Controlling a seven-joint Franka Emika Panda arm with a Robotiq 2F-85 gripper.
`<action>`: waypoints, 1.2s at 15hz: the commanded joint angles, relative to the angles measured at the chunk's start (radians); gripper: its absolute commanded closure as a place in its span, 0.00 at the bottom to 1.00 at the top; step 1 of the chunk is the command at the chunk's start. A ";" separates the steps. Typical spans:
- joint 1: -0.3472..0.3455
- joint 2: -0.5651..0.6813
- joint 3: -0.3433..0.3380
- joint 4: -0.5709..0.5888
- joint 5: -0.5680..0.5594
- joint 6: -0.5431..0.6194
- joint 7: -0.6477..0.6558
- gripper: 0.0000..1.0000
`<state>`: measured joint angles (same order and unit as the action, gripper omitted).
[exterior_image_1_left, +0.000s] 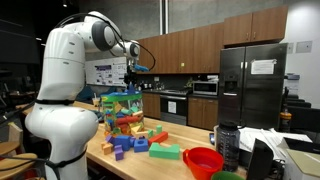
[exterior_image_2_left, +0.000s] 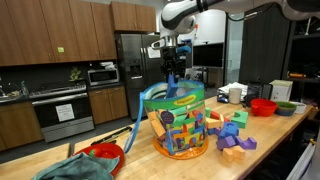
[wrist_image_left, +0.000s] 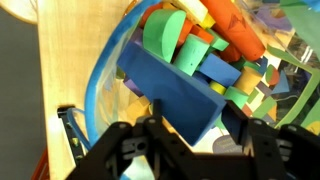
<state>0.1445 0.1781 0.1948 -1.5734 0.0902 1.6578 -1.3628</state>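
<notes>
My gripper (wrist_image_left: 197, 113) is shut on a large blue block (wrist_image_left: 168, 88), with one finger on each side of it. It holds the block at the mouth of a clear plastic tub (wrist_image_left: 100, 85) heaped with coloured blocks. In both exterior views the gripper (exterior_image_1_left: 137, 70) (exterior_image_2_left: 172, 66) hangs over the top of the tub (exterior_image_1_left: 122, 108) (exterior_image_2_left: 180, 125), which stands on the wooden counter. A large part of the blue block (exterior_image_1_left: 140, 69) shows between the fingers. The tub's blue handle (exterior_image_2_left: 147, 98) arches to one side.
Loose blocks (exterior_image_1_left: 135, 143) (exterior_image_2_left: 236, 135) and a green block (exterior_image_1_left: 165, 152) lie on the counter beside the tub. A red bowl (exterior_image_1_left: 204, 160) and a dark bottle (exterior_image_1_left: 227, 145) stand near it. A teal cloth (exterior_image_2_left: 70, 170) and another red bowl (exterior_image_2_left: 105, 153) sit on the counter's other end.
</notes>
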 joint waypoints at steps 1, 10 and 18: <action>-0.004 0.037 -0.012 0.150 -0.051 -0.101 -0.004 0.64; -0.007 0.089 -0.051 0.392 -0.257 -0.215 -0.004 0.64; -0.016 0.085 -0.079 0.390 -0.296 -0.193 0.008 0.28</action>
<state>0.1282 0.2635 0.1162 -1.1830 -0.2059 1.4651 -1.3543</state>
